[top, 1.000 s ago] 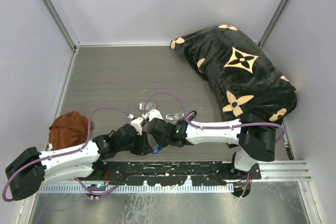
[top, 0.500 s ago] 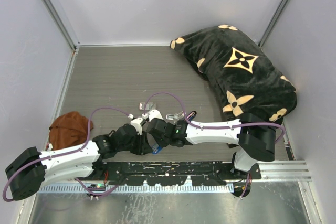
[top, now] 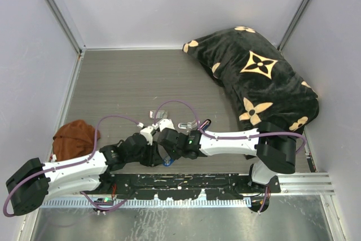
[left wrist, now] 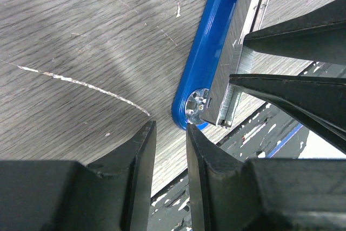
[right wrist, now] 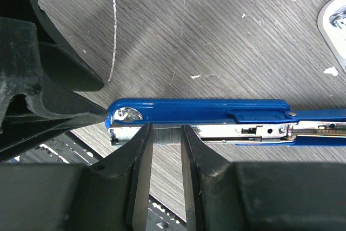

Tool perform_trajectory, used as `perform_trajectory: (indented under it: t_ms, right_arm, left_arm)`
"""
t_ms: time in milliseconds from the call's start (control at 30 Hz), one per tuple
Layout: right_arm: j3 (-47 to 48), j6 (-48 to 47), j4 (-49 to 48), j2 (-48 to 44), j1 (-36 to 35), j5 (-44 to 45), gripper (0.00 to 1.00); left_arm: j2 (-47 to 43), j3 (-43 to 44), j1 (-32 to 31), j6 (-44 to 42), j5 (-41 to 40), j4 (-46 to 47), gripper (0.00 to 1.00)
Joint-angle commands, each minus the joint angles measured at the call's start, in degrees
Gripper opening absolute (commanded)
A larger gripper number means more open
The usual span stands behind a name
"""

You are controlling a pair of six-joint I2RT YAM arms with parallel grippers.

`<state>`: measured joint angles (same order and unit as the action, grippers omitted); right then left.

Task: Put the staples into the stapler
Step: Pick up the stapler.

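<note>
Unmoved, right arm [top: 225,137] stretches low leftward, its pincer [right wrist: 166,127] clamping staples [right wrist: 166,135] in stapler [right wrist: 205,110].

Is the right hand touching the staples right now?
Touching. The right wrist view shows the right hand pinching the staples between its fingers, at the stapler.

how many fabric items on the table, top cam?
2. A brown cloth bundle lies at the near left edge, and a black patterned cushion fills the far right corner. Smaller pieces could be hidden from this view.
</note>
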<state>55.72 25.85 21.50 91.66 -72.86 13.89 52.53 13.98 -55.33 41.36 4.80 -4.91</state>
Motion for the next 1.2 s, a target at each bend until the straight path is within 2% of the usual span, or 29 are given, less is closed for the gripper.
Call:
perform_trajectory:
  t_ms: [0,433,1167]
  right_arm:
    - [0.72,1.00,0.11,-2.03,-0.48,1.14,0.19]
    - [1.51,0.53,1.18,-4.03,-0.53,1.89,0.19]
    - [0.80,-0.10,-0.41,-0.62,-0.47,1.16,0.18]
  left_arm:
    - [0.08,2.01,0.40,-0.12,0.30,2.09,0.30]
    - [0.04,2.19,0.44,-0.23,0.39,2.00,0.30]
    - [1.11,2.58,0.52,-0.36,0.77,2.45,0.30]
